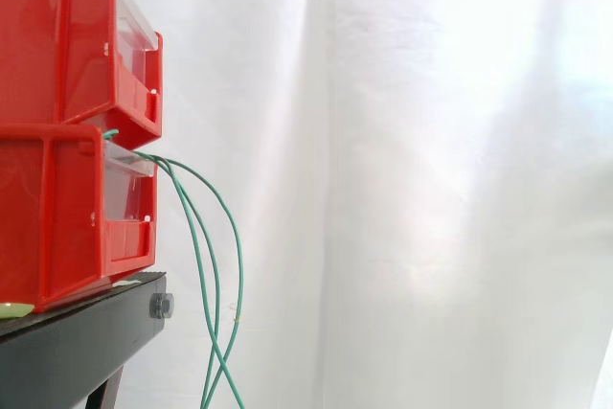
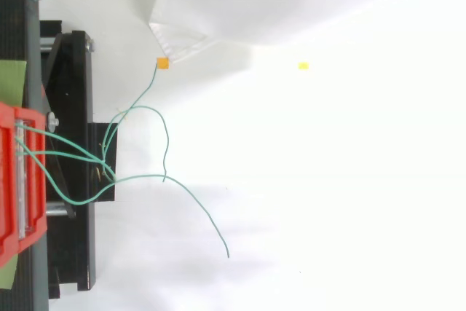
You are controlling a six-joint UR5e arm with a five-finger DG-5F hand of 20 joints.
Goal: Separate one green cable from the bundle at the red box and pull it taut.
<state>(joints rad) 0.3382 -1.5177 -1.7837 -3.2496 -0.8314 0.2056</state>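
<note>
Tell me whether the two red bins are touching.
Touching: the side view shows the upper red bin sitting directly on the lower red bin, no gap.

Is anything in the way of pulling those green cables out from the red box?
Nothing visible does. The green cables hang loose from the lower red box past the black stand, with the white curtain behind them.

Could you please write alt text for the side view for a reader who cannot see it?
Thin green cables droop from the front of the lower of two stacked red bins, crossing as they hang past a black stand, before a white curtain.
</note>
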